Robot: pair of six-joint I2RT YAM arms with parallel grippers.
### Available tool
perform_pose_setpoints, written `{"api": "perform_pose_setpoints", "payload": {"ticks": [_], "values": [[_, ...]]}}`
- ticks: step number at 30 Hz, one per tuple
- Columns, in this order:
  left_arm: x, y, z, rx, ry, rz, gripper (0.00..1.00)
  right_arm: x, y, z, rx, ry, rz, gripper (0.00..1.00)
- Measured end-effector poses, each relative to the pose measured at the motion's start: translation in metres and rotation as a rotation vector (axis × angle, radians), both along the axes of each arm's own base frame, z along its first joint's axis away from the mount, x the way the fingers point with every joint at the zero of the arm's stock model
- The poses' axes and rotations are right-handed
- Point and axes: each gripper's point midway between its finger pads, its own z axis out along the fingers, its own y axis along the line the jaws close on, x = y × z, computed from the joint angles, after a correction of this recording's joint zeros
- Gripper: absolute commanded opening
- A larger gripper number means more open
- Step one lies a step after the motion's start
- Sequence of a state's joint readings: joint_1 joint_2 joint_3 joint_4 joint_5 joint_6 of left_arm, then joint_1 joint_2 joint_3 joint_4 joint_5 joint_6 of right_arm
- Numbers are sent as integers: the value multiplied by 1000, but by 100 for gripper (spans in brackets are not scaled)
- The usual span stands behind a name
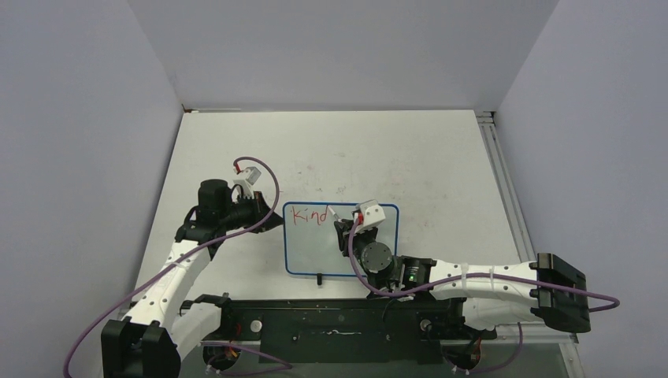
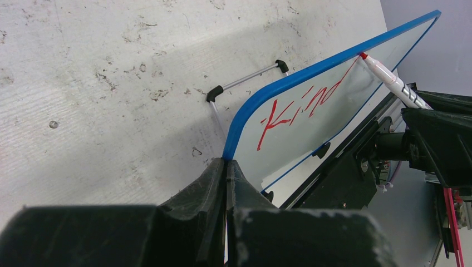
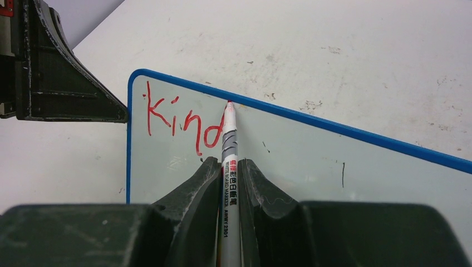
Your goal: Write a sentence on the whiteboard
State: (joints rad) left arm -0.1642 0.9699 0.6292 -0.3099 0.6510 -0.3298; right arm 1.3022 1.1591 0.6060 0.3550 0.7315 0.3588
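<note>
Marker [image 3: 229, 167] tip at whiteboard [image 3: 334, 167] far edge.

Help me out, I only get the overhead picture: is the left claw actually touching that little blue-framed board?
Observer: Yes. The left wrist view shows the left claw shut on the blue frame of the whiteboard, at its end.
Operator: What is the other claw pinching?
Observer: In the right wrist view, the right claw is shut on a marker with print along its barrel.
Operator: Where is its point?
Observer: The red tip sits at the board's far edge, right by the blue frame, just past the d of the red word "Kind".
</note>
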Motion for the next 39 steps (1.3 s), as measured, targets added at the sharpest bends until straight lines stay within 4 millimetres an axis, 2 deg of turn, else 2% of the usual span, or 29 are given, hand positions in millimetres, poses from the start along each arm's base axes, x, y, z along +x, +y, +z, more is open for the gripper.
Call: {"api": "perform_pose_setpoints", "payload": {"ticks": [9,32,39], "values": [[0,0,0,-1,0,-1,0,-5,2,-4,7,19,9,5],[0,0,0,0,1,-1,0,-30,1,-36,-6,90,32,5],[0,0,0,-1,1,-2,0,-33,-2,-36,-14,92,32,5]]}}
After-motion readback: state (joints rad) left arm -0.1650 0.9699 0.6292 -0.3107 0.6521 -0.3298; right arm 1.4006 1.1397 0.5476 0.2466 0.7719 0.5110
